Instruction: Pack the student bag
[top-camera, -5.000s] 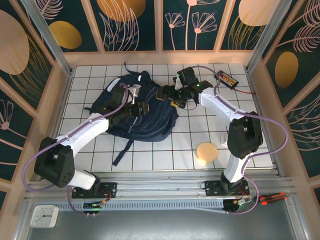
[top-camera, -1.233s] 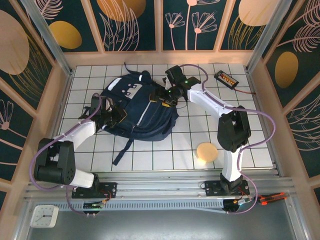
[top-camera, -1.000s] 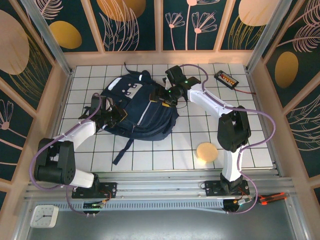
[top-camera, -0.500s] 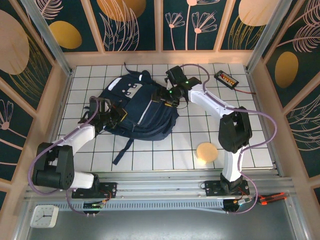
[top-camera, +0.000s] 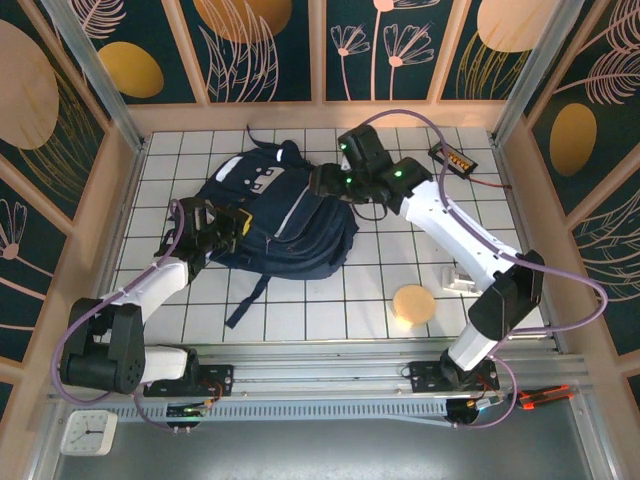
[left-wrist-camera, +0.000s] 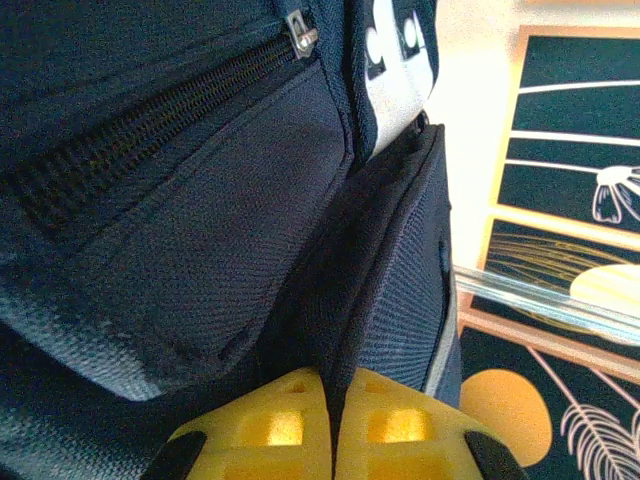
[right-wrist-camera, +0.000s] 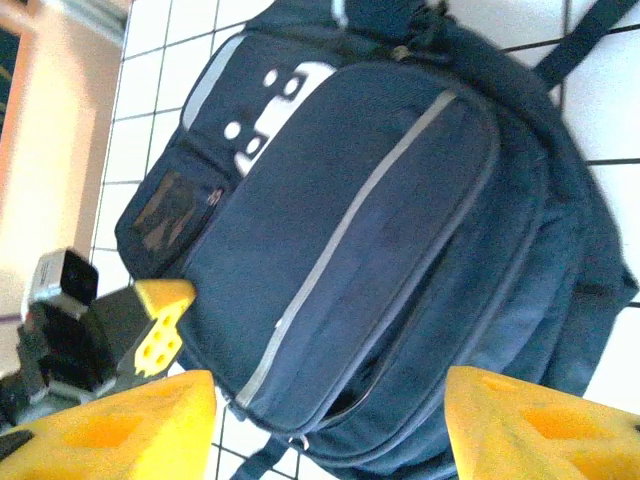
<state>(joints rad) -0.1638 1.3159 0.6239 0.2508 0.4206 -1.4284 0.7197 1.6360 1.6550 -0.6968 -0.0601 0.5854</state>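
The student bag is a large navy backpack lying front-up on the white tiled table, with white-grey patches and pale stripes. My left gripper sits at the bag's left edge, shut on a fold of its navy fabric; the yellow fingertips pinch the fold. My right gripper hovers over the bag's upper right. In the right wrist view its yellow fingers stand wide apart and open above the bag, holding nothing. A main zipper gapes slightly.
A round tan disc and a small clear object lie at the front right. A black device with an orange display sits at the back right. A black strap trails toward the front. Panelled walls enclose the table.
The right arm has swung its elbow out to the right, and its gripper has risen off the bag with the jaws a little narrower. The left gripper has shut on the fabric.
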